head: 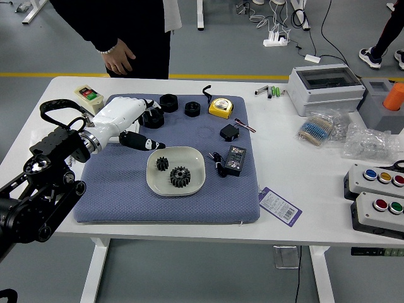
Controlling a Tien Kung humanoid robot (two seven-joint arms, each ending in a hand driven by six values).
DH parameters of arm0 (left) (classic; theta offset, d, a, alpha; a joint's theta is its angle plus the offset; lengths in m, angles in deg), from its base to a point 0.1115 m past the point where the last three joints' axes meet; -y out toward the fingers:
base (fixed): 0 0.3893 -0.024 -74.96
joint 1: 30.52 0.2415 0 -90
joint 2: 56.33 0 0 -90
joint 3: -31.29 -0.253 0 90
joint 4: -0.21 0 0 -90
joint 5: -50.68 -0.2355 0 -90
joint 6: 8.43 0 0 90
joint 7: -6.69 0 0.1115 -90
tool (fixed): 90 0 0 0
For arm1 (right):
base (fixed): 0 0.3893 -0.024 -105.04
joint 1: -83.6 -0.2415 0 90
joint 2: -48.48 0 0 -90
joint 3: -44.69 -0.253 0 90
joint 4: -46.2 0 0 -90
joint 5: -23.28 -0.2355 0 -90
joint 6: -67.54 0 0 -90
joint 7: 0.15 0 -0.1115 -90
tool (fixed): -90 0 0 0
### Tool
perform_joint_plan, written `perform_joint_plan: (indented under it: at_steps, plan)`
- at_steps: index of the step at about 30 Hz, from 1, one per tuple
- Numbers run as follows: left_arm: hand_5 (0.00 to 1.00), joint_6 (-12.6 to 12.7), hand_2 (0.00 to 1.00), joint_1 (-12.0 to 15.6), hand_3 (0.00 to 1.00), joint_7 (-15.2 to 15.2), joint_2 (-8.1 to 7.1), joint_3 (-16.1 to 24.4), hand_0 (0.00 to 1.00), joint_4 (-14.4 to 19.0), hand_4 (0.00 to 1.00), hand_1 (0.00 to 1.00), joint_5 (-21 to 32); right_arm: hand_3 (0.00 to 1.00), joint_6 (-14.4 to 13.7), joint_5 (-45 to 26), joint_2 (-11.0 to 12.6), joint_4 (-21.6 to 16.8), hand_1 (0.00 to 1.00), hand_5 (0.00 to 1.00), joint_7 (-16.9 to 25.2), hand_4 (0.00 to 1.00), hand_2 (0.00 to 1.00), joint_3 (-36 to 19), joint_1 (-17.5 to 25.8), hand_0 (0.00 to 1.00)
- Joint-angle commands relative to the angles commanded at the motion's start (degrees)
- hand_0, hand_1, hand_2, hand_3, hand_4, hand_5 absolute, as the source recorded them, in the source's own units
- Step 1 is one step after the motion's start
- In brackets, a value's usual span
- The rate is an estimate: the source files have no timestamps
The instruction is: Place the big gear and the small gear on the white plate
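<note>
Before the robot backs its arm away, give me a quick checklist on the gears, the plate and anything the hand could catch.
1. Big gear on the white plate: ok.
2. Small gear on the plate, apart from the big one: ok.
3. Left robot hand open and holding nothing: ok.
4. Robot hand clear of the plate's rim: cannot tell; a dark fingertip shows close by.
5. Robot hand clear of the nearest black roll: cannot tell; they overlap in view.
6. Person's hand away from the robot hand: ok.
</note>
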Motion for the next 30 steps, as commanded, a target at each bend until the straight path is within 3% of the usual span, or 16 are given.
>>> perform_joint_plan:
  at_steps: [3,7,8,13,14,19,20,21,26,27,30]
  plan:
    - [0.366,3.1,0.507,4.6,0.583,3.1,2.06,6.2,0.369,1.4,0.909,0.410,6.8,0.603,0.0,0.1,-0.1,0.0,0.723,0.727,0.1,0.874,0.750,-0.2,0.1,0.719]
    - [0.366,3.6,0.507,10.2,0.583,5.0,4.16,14.2,0.369,3.4,0.909,0.410,16.4,0.603,0.0,0.2,-0.2,0.1,0.723,0.727,0.1,0.874,0.750,-0.2,0.1,0.719]
    - [0.373,3.6,0.601,10.8,0.590,5.0,4.27,15.0,0.480,3.5,0.881,0.545,18.6,0.603,0.0,0.2,-0.2,0.1,0.723,0.727,0.1,0.874,0.749,-0.2,0.1,0.717]
    - [0.373,1.2,0.601,16.7,0.590,4.8,4.51,20.7,0.480,6.7,0.881,0.545,30.2,0.603,0.0,0.1,-0.4,0.2,0.723,0.727,0.1,0.874,0.749,-0.3,0.4,0.717]
    - [0.479,1.0,0.726,17.1,0.640,4.7,4.51,21.1,0.629,6.9,0.892,0.629,32.4,0.603,0.0,0.1,-0.4,0.2,0.723,0.726,0.1,0.874,0.749,-0.3,0.4,0.715]
    - [0.479,-1.8,0.726,20.6,0.640,3.6,4.78,23.6,0.629,8.0,0.892,0.629,43.8,0.603,0.0,0.3,-0.4,0.2,0.723,0.726,0.1,0.874,0.749,0.0,0.6,0.715]
    - [0.642,-2.5,0.814,21.4,0.764,3.1,4.76,23.9,0.753,8.2,0.916,0.723,46.1,0.603,0.0,0.3,-0.4,0.2,0.723,0.727,0.1,0.873,0.749,0.1,0.7,0.717]
    - [0.642,-3.4,0.814,22.1,0.764,2.6,4.70,24.1,0.753,8.3,0.916,0.723,48.4,0.603,0.0,0.3,-0.4,0.2,0.723,0.727,0.1,0.873,0.749,0.2,0.7,0.717]
    - [0.642,-6.6,0.814,24.6,0.764,0.6,4.50,25.5,0.753,8.2,0.916,0.723,58.1,0.603,0.0,0.2,-0.5,0.2,0.723,0.727,0.1,0.873,0.749,0.4,1.0,0.717]
    - [0.720,-7.0,0.854,25.0,0.805,0.2,4.55,25.8,0.813,8.1,0.921,0.769,59.8,0.603,-0.1,0.2,-0.5,0.2,0.723,0.728,0.1,0.874,0.749,0.5,1.0,0.717]
    - [0.720,-8.2,0.854,25.7,0.805,-1.1,4.90,26.7,0.813,8.0,0.921,0.769,64.0,0.603,-0.1,0.1,-0.5,0.2,0.723,0.728,0.1,0.874,0.749,0.6,1.0,0.717]
